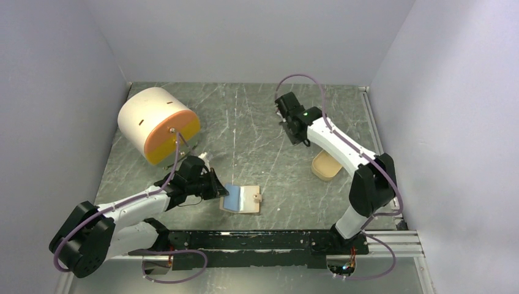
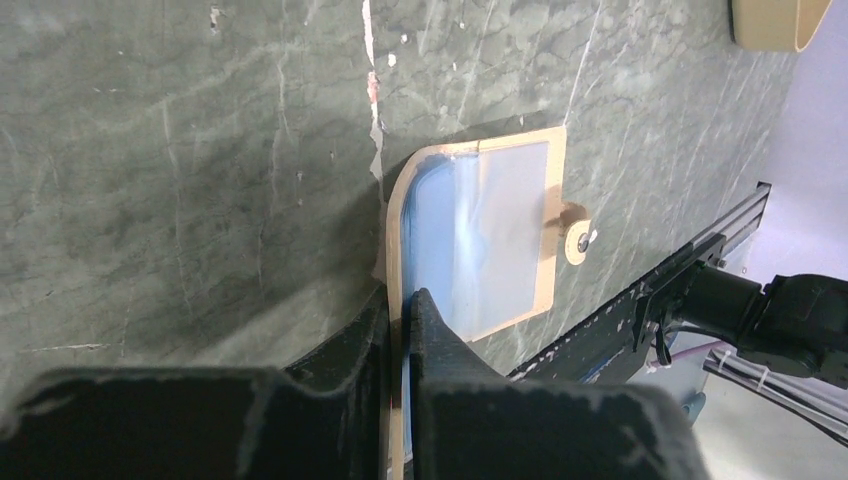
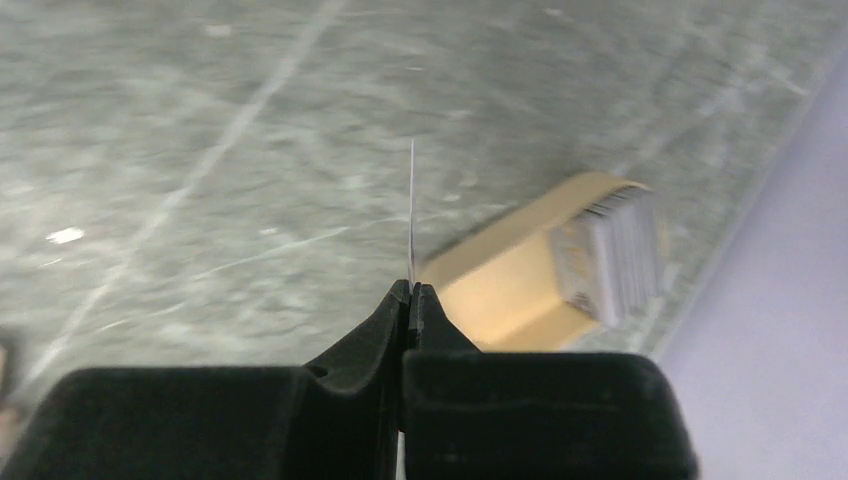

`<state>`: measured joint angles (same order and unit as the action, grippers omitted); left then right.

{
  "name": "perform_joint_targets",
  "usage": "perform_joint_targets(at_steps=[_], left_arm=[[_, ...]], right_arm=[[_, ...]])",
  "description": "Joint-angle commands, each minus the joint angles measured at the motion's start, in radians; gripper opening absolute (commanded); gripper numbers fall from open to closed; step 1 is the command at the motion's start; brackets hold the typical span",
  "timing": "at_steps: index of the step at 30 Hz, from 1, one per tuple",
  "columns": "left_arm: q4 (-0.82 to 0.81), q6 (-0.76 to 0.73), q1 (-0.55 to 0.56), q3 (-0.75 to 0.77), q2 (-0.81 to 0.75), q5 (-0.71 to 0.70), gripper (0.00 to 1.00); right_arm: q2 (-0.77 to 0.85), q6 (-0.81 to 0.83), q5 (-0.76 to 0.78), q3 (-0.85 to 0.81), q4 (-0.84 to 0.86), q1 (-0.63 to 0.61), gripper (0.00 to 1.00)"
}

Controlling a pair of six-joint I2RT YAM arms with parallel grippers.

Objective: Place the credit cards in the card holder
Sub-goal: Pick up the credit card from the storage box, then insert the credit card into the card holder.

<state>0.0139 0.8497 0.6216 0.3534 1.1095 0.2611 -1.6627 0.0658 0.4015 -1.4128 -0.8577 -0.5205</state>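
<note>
The tan card holder (image 2: pixel 480 235) lies open on the green marbled counter (image 2: pixel 200 150), its pale blue-clear sleeve facing up and its snap tab at one side. The left pincer (image 2: pixel 403 300) is closed on its near edge. The right pincer (image 3: pixel 411 290) is clamped on one thin credit card (image 3: pixel 411 210), seen edge-on. Other whitish-grey credit cards (image 3: pixel 610 255) stand in a tan tray (image 3: pixel 500 285).
</note>
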Motion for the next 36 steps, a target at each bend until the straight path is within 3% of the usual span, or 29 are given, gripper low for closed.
perform_joint_targets(at_steps=[1, 6, 12, 16, 21, 25, 26, 27, 28, 29, 33, 36], left_arm=[[-0.003, 0.014, 0.006, 0.016, 0.001, -0.049, 0.09], [-0.048, 0.069, 0.004, -0.012, -0.021, -0.051, 0.09], [-0.077, 0.108, 0.005, -0.020, -0.022, -0.065, 0.09], [-0.023, 0.088, 0.005, -0.001, -0.008, -0.103, 0.20], [-0.001, 0.079, 0.006, 0.005, -0.011, -0.112, 0.31], [-0.002, 0.077, 0.005, 0.007, -0.014, -0.107, 0.31], [-0.002, 0.076, 0.004, 0.010, -0.011, -0.107, 0.28], [-0.002, 0.072, 0.005, 0.012, -0.007, -0.107, 0.16], [-0.005, 0.069, 0.005, 0.012, -0.003, -0.107, 0.10], [-0.007, 0.064, 0.005, 0.013, 0.000, -0.103, 0.09], [-0.013, 0.049, 0.005, 0.010, 0.007, -0.092, 0.10], [0.034, 0.046, 0.005, 0.020, 0.019, -0.109, 0.26]], right_arm=[[0.087, -0.144, -0.137, 0.039, 0.070, -0.092, 0.00], [0.164, -0.302, -0.266, 0.074, 0.173, -0.119, 0.00], [0.358, -0.554, -0.571, 0.389, 0.562, -0.174, 0.00], [0.436, -0.760, -0.665, 0.635, 0.869, -0.204, 0.00], [0.415, -0.908, -0.719, 0.776, 1.065, -0.242, 0.00], [0.342, -0.942, -0.757, 0.795, 1.150, -0.307, 0.00], [0.325, -0.942, -0.753, 0.793, 1.161, -0.326, 0.00], [0.311, -0.944, -0.750, 0.798, 1.178, -0.349, 0.00], [0.296, -0.946, -0.738, 0.802, 1.180, -0.359, 0.00], [0.280, -0.943, -0.726, 0.807, 1.180, -0.363, 0.00], [0.212, -0.893, -0.691, 0.852, 1.222, -0.361, 0.00], [0.188, -0.861, -0.696, 0.870, 1.248, -0.360, 0.00]])
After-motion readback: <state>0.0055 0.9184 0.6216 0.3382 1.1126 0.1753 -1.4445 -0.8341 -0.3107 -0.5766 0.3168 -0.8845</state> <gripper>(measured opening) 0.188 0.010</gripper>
